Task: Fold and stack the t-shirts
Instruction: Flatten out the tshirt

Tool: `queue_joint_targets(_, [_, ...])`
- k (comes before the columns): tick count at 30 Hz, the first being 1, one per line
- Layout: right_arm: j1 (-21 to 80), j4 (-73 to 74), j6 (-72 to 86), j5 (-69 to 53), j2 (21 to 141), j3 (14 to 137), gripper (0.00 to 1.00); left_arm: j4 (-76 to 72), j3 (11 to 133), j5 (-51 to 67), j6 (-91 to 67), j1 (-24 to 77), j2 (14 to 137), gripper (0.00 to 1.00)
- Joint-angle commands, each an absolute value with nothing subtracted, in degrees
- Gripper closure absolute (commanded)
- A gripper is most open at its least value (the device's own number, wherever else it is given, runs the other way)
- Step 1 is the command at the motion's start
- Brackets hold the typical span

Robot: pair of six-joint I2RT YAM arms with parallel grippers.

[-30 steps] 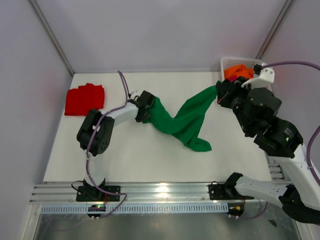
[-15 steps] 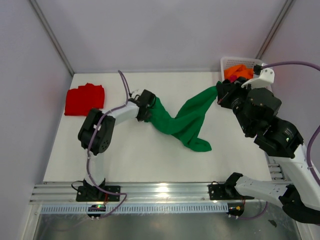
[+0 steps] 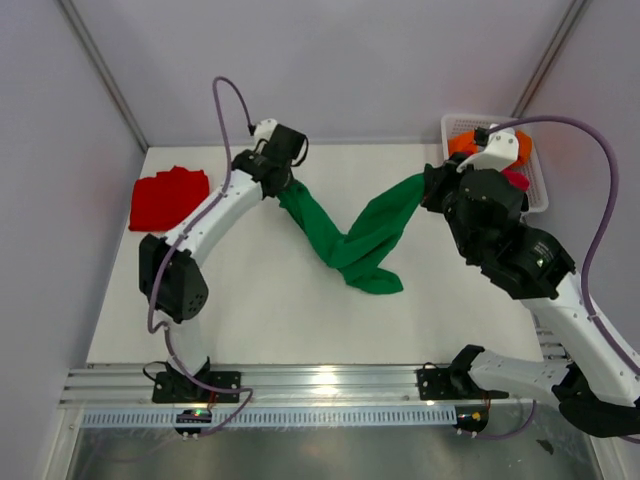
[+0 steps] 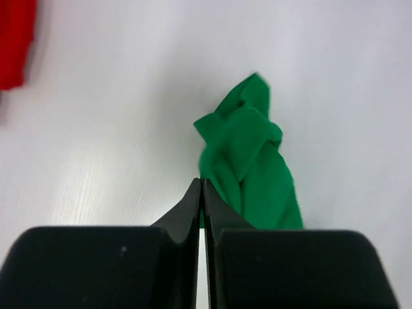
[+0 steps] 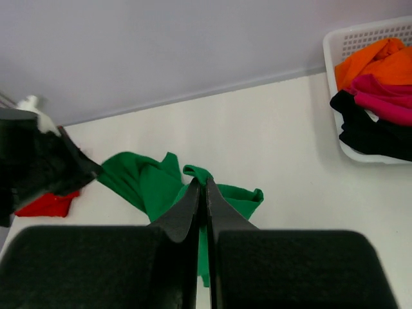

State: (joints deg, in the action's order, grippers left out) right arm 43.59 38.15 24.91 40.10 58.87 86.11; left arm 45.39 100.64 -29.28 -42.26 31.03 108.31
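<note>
A bright green t-shirt (image 3: pixel 352 245) hangs twisted between my two grippers, its middle sagging onto the white table. My left gripper (image 3: pixel 284 184) is raised at the far left of the shirt and shut on that end; in the left wrist view the green cloth (image 4: pixel 248 161) runs down from behind the shut gripper (image 4: pixel 202 183). My right gripper (image 3: pixel 428 188) is shut on the other end, and a fold of green cloth (image 5: pixel 148 183) is pinched at the tip of the gripper (image 5: pixel 206 181). A folded red t-shirt (image 3: pixel 168 197) lies at the far left.
A white mesh basket (image 5: pixel 335 38) stands at the far right corner, holding orange (image 5: pixel 376 58), magenta (image 5: pixel 389 96) and black (image 5: pixel 367 132) shirts. Grey walls close in the table on three sides. The aluminium rail with both arm bases (image 3: pixel 320 385) runs along the near edge.
My left gripper closed on the green shirt's left end and lifted it up and toward the far wall. The right gripper stayed at about the same height, so the shirt now hangs more stretched.
</note>
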Motion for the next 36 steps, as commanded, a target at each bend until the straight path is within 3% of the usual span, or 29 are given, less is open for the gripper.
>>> queue_joint_targets(1, [42.63, 33.49, 23.21, 43.06, 59.68, 86.05, 0.97, 53.42, 109.4, -36.11, -36.4, 31.03, 103.45, 1.0])
queue_joint_targets(10, [36.31, 29.62, 20.22, 44.64, 61.34, 88.94, 0.97, 62.4, 140.23, -38.59, -25.33, 26.64, 106.52, 1.0])
queue_joint_targets(13, [35.33, 29.71, 18.9, 46.83, 63.18, 91.93, 0.97, 61.44, 144.13, -39.72, -21.9, 25.49, 106.09, 1.0])
queue_joint_targets(30, [34.28, 30.32, 15.65, 51.15, 67.24, 108.35, 0.97, 57.84, 146.78, -46.23, -18.9, 23.73, 92.74, 1.0])
queue_joint_targets(36, [34.28, 31.73, 17.4, 49.57, 65.48, 111.27, 0.97, 53.44, 142.13, -40.89, -20.04, 23.73, 84.57, 1.0])
